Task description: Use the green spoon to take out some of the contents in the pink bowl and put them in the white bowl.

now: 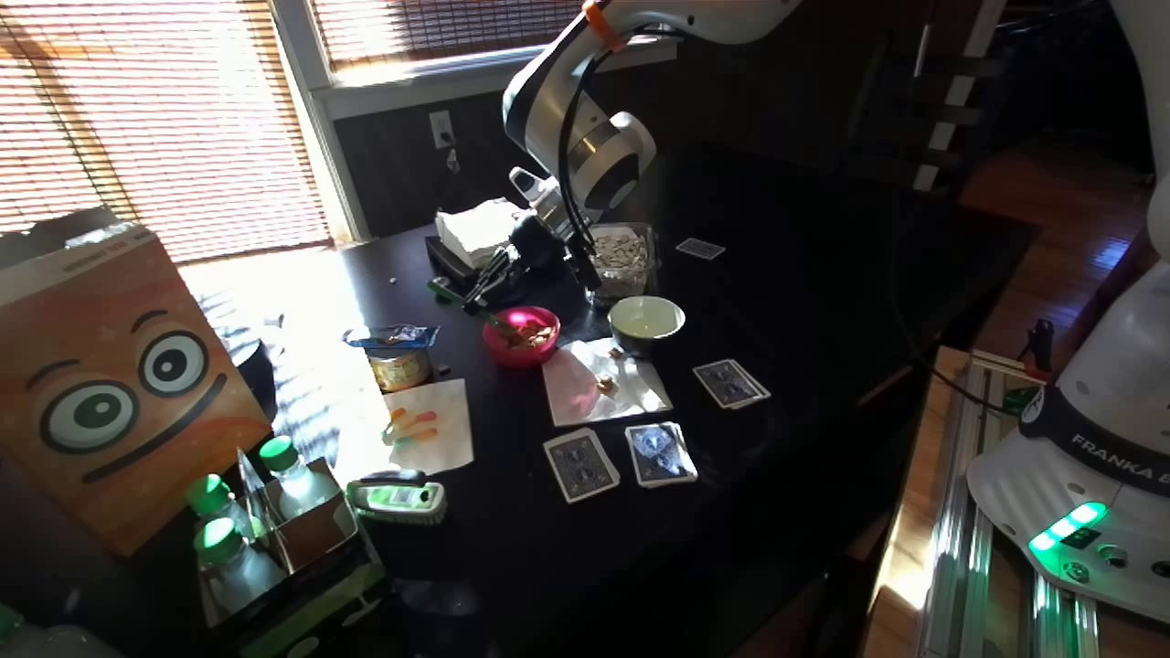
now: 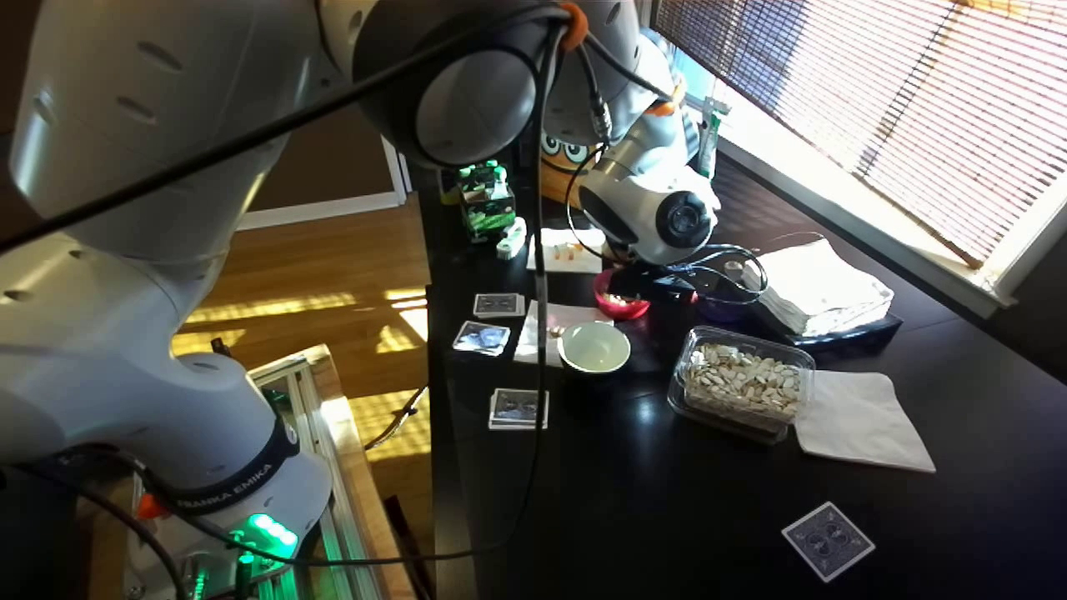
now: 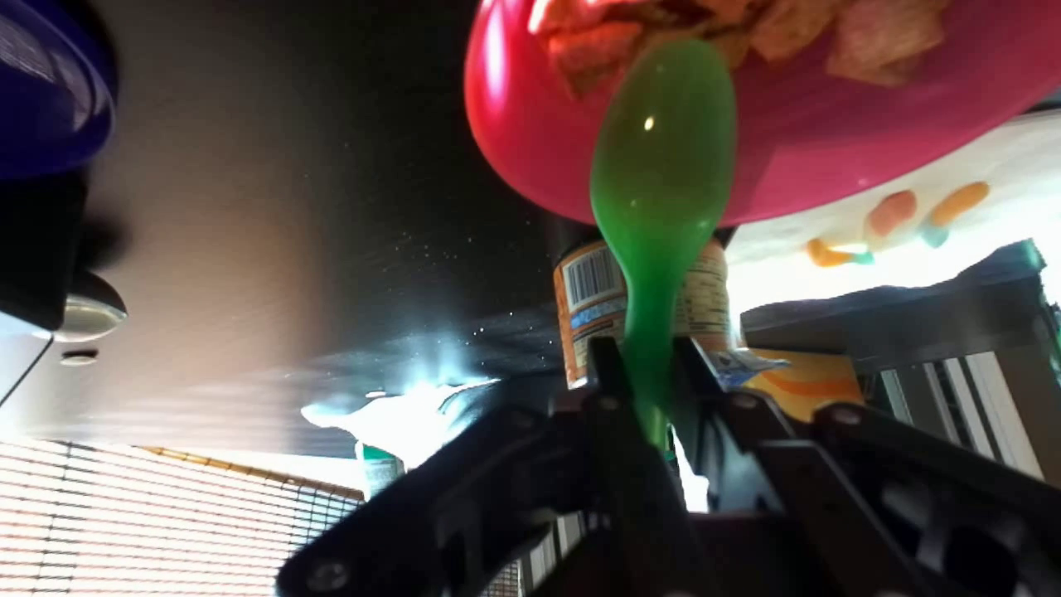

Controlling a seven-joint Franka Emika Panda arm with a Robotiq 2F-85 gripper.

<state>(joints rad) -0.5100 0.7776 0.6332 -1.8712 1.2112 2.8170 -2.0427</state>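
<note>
My gripper is shut on the handle of the green spoon, which points away from the fingers. In the wrist view the spoon's head overlaps the rim of the pink bowl and its tip reaches the reddish-brown pieces inside. No piece shows on the face of the spoon that I see; whether its tip touches the pieces I cannot tell. In an exterior view the gripper stands just beside and above the pink bowl. The white bowl sits close by, also visible in an exterior view, with nothing seen in it.
A clear container of pale seeds stands near the white bowl. Close to the pink bowl are a can, a napkin with small pieces and a dark blue bowl. A napkin stack lies behind; card piles lie nearby.
</note>
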